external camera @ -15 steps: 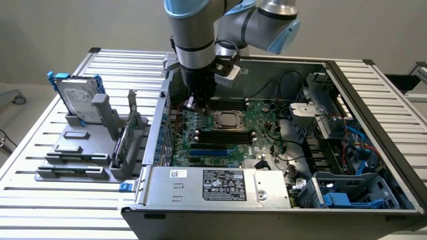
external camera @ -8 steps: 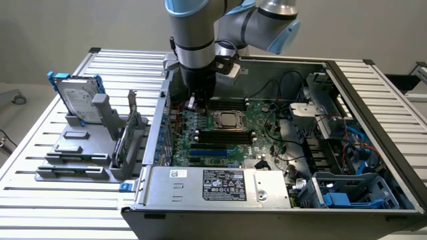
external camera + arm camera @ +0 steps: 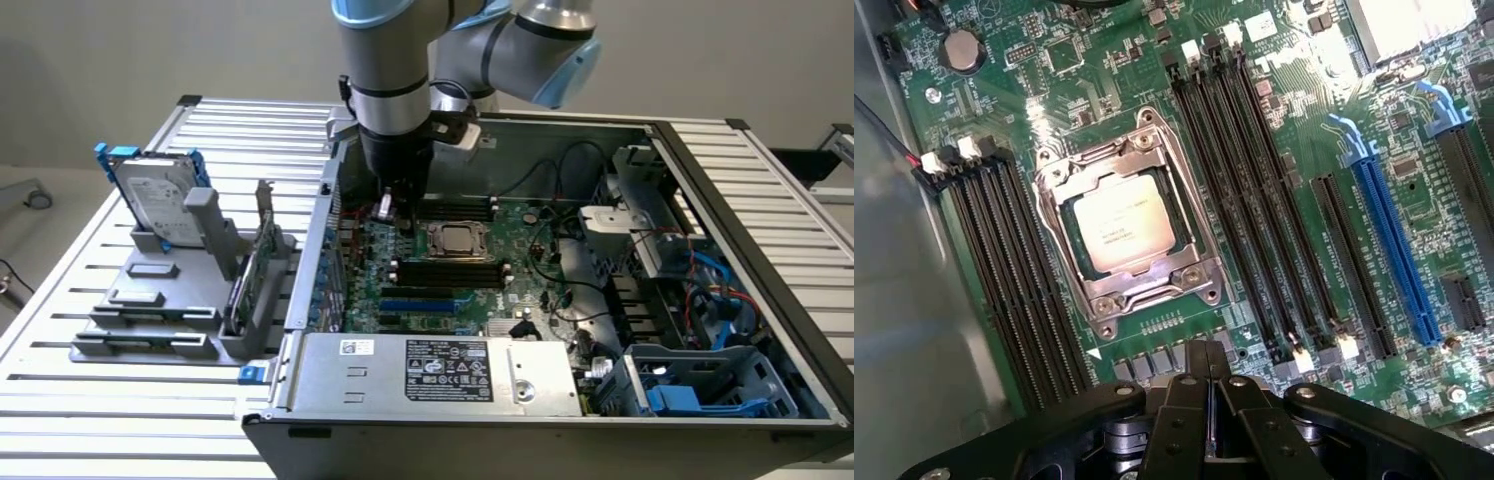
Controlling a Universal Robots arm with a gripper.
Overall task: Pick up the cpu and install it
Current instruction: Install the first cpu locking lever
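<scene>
Cpu (image 3: 1122,226) sits in socket (image 3: 1194,272); shut jaws empty above.

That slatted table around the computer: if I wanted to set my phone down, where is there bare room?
The slatted table is bare along the exterior view's left edge, beside the grey rack holding the hard drive, and in front of that rack. Slats on the exterior view's right of the open computer case also look free. Inside the case it is crowded: motherboard, cables, the arm.

The cpu (image 3: 1122,228) lies in the socket (image 3: 1126,233) on the motherboard (image 3: 461,270), between memory slots (image 3: 1254,190).
</scene>
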